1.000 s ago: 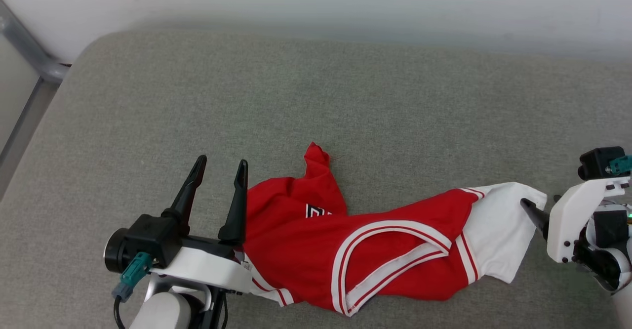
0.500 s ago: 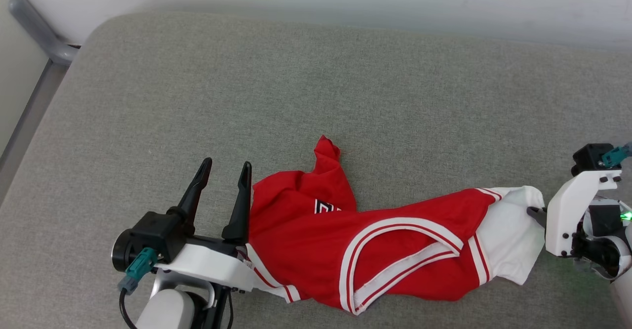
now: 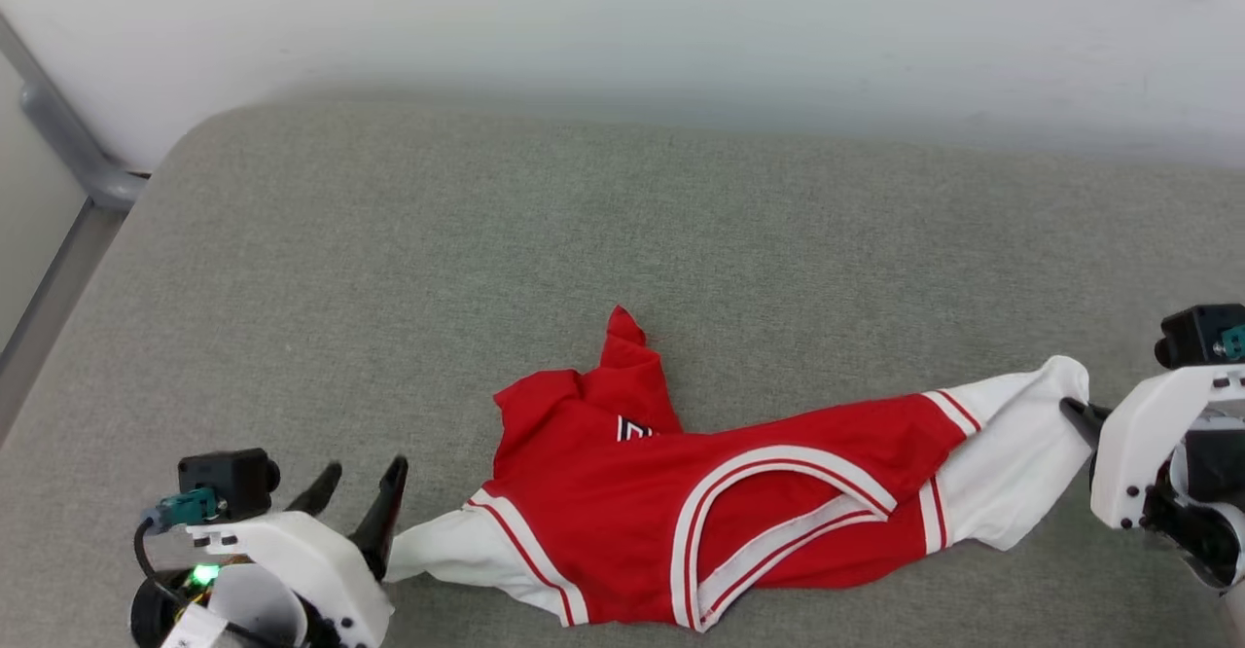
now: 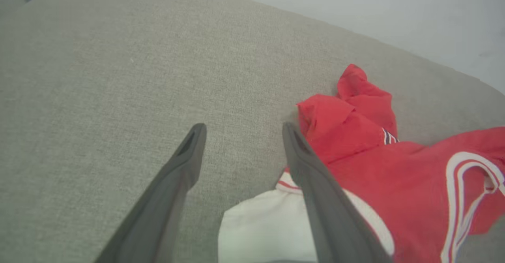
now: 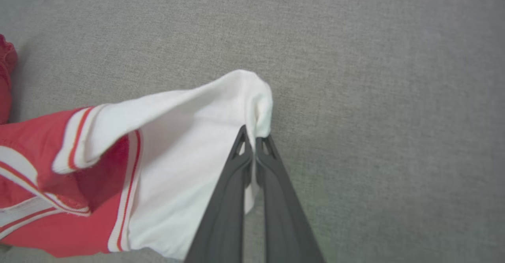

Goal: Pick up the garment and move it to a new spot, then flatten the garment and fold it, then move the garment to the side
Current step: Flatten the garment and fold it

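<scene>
From the head: high, looking steeply down on the grey cushion (image 3: 622, 239), pale wall (image 3: 681, 16) along the top. From the left wrist: low and close, facing along the left gripper (image 4: 243, 126), overlapping the head view at the red end of the shirt (image 4: 355, 144). From the right wrist: closer, looking down along the right gripper (image 5: 252, 134) at its white end.

At the lower left of the head view you see the left gripper (image 3: 367, 468). It has two dark tapered fingers on a white shell (image 3: 292, 556), a black camera block (image 3: 226, 478), a teal connector (image 3: 180, 510) and a green light (image 3: 202, 574) (small, glowing). At the right edge, the right gripper (image 3: 1073, 409) wears white plating (image 3: 1153, 434) dotted with dark screws.
</scene>
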### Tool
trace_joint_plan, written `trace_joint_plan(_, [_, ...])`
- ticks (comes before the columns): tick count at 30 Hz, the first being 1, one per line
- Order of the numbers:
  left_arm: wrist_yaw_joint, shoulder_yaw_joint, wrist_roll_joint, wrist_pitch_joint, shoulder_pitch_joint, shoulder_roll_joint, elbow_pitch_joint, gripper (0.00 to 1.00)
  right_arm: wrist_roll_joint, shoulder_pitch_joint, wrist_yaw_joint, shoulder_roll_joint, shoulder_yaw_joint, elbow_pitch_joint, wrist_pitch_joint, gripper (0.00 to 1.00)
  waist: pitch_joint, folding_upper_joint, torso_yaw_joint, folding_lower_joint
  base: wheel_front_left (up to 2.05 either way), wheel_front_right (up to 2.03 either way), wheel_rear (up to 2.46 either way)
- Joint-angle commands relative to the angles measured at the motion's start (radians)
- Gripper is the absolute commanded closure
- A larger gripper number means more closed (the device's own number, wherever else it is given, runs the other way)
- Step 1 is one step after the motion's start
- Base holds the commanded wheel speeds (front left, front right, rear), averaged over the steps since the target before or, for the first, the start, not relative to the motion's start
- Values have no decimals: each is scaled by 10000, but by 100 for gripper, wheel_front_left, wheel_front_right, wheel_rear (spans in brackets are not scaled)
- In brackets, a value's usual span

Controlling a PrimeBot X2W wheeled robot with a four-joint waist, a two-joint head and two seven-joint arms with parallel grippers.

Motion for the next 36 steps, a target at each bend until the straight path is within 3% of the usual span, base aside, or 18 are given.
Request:
trace_joint_plan(1, [79,46,-281,787,233,234,-79,0,-151,368,-10,82,-178,-230,-114,100,-213,0,-174,-1,0,0,0])
trace_joint_plan(8, [411,86,-1589,4255,854,1065,-565,0,-736,1654,-9,600,-985,-1574,168,100,-468,0,-653,-1,0,0,0])
trace_joint_plan(13, [623,128,-1868,4942,807,1231,-345,0,-1014,2205,-9,1115,-1439,-2440,542,100,-274,0,-1006,-1,0,0,0])
trace_joint_plan(24, [366,-804,-2320,6439,1,756,1732,0,-1278,2492,-9,1633,-1879,-3413,932,100,352,0,-1401,-1,0,0,0])
trace_joint_plan(25, [335,-927,-2370,6587,-17,636,1928,22,-1294,2499,-9,1652,-1910,-3442,919,100,372,0,-1417,-1,0,0,0])
trace_joint_plan(26, [270,-1015,-2435,6619,-61,513,2068,66,-1275,2504,-9,1680,-1933,-3468,935,100,394,0,-1431,-1,0,0,0])
trace_joint_plan(27, [226,-1066,-2458,6591,-121,418,2183,100,-1274,2507,-9,1691,-1950,-3487,931,100,407,0,-1436,-1,0,0,0])
trace_joint_plan(30, [74,-1137,-2347,6314,-339,317,2300,100,-1284,2535,-9,1724,-2058,-3531,882,100,412,0,-1408,-1,0,0,0])
trace_joint_plan(36, [-33,-750,-1667,4898,-850,864,1890,100,-1578,2485,-9,1611,-2359,-3673,414,100,245,0,-1208,-1,0,0,0])
